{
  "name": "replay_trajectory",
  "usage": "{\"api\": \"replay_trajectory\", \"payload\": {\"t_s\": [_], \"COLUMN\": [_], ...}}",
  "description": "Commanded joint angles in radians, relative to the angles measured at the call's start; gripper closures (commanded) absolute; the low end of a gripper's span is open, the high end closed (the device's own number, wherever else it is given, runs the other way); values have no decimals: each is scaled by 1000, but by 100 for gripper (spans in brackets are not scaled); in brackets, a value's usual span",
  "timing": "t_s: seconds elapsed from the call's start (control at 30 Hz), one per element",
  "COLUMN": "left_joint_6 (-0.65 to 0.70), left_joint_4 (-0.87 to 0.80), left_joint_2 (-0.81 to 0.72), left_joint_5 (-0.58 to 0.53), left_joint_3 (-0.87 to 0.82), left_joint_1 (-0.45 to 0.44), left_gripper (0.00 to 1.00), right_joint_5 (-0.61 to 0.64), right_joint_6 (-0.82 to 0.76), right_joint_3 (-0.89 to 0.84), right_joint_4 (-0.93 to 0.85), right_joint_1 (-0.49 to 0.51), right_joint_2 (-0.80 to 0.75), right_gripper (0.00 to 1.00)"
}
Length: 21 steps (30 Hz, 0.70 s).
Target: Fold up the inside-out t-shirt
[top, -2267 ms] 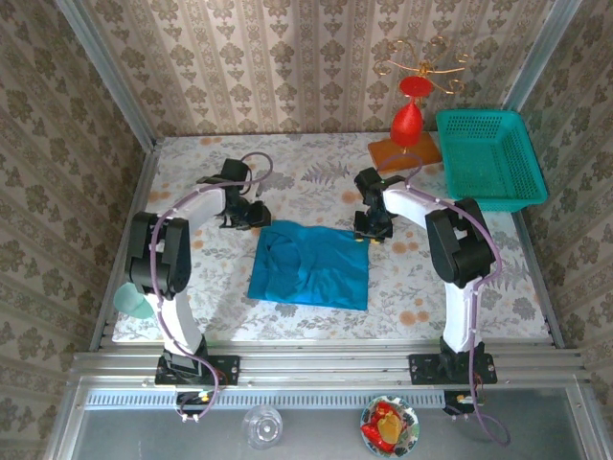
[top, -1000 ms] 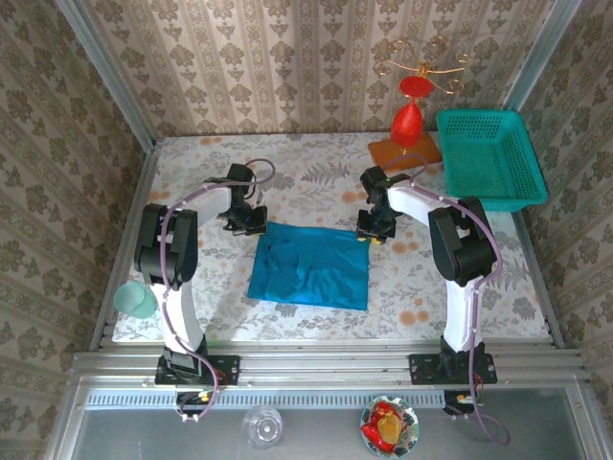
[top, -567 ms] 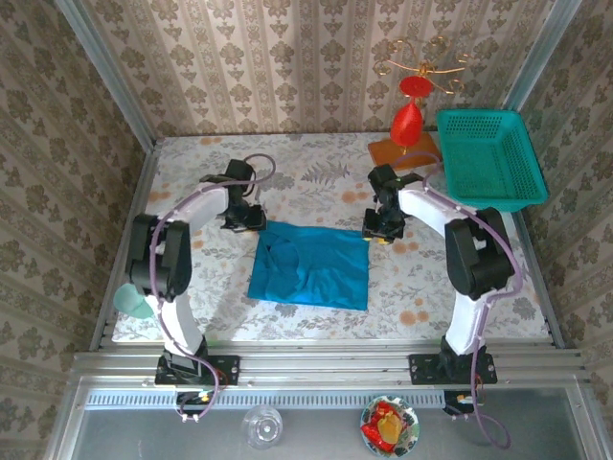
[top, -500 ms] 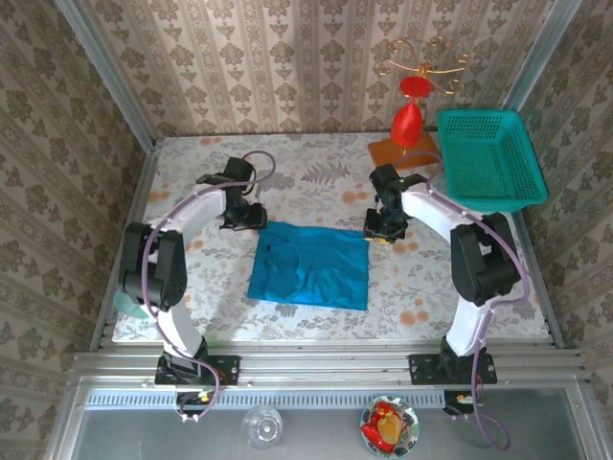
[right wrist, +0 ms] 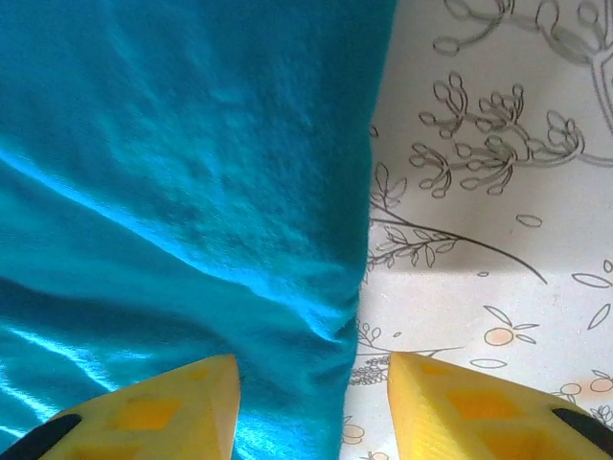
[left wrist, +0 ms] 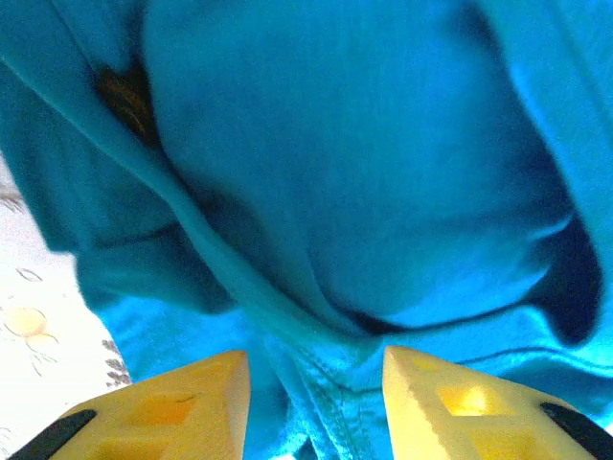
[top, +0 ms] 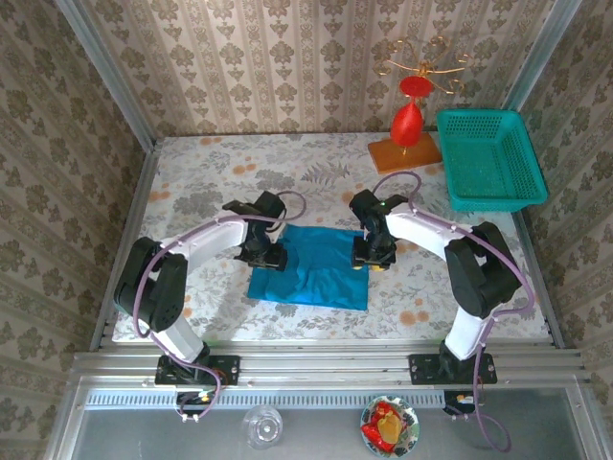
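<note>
Looking down, we see the t-shirt (top: pixel 316 278) lying folded in a rough rectangle in the middle of the counter (top: pixel 192 182). Our left pincer (top: pixel 271 257) hangs over the shirt's left part, fingers apart, with a ridge of blue fabric running between them. Our right pincer (top: pixel 367 259) sits at the shirt's right edge, fingers apart too, one over cloth and the other over bare counter.

teal mesh basket (top: pixel 493 158) far right | red ornament stand (top: pixel 407 121) just left of it | floral tablecloth (top: pixel 239 163) under both
</note>
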Motion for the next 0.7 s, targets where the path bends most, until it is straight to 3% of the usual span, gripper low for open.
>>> {"api": "replay_trajectory", "payload": {"t_s": [0.0,0.13,0.27,0.37,0.67], "left_joint_6": [14,25,23,15,-21], "left_joint_4": [-56,-45,-14,-24,11], "left_joint_2": [-34,-37,-37,-48,-146], "left_joint_5": [-11,13,43,-13,-146], "left_joint_3": [-32,-49,-65,-74,-178], "left_joint_1": [-9,-10,-10,-4,90], "left_gripper": [58,62,86,98,100], "right_joint_5": [31,28,27,60,100], "right_joint_6": [26,38,44,54,56], "right_joint_3": [-29,-54,-73,-73,-102], "right_joint_4": [-42,-29,-6,-10,-7], "right_joint_1": [18,32,32,32,26], "right_joint_2": [5,5,30,54,87], "right_gripper": [53,52,53,57,66]}}
